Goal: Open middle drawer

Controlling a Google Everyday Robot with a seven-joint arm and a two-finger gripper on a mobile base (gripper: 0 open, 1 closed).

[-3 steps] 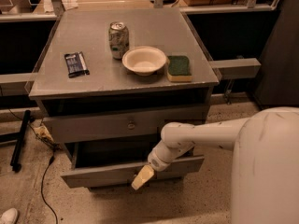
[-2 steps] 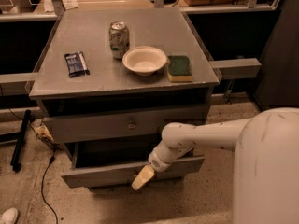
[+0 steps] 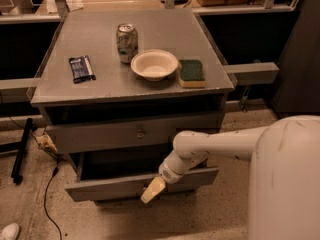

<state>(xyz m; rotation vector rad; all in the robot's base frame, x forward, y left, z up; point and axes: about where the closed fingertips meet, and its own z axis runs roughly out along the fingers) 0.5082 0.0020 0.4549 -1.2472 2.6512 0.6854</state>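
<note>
From my seat the arm point(image 3: 210, 146) comes in from the right, out of the big pale robot body point(image 3: 287, 184) that fills the lower right corner. It runs nearly level to the left, bends at a rounded joint in front of the cabinet, then slopes down and to the left to the wrist. The gripper point(image 3: 152, 190) is a pale yellowish tip pointing down and left, low against the cabinet's front.

The middle drawer point(image 3: 105, 188) stands out from the cabinet, with its dark inside showing behind the grey front. The gripper lies across that front near its centre, overlapping the lower edge. I cannot tell how far the gripper is open, but it does not have hold of anything there.

Just above, the upper drawer point(image 3: 100, 134) sits flush, its small knob point(image 3: 140, 132) up and slightly left of the gripper. On the worktop point(image 3: 100, 91) are a can point(image 3: 127, 42), a white bowl point(image 3: 154, 64) just right of it, a green sponge point(image 3: 191, 72) beside the bowl, and a dark packet point(image 3: 81, 68) lying apart on the left.
</note>
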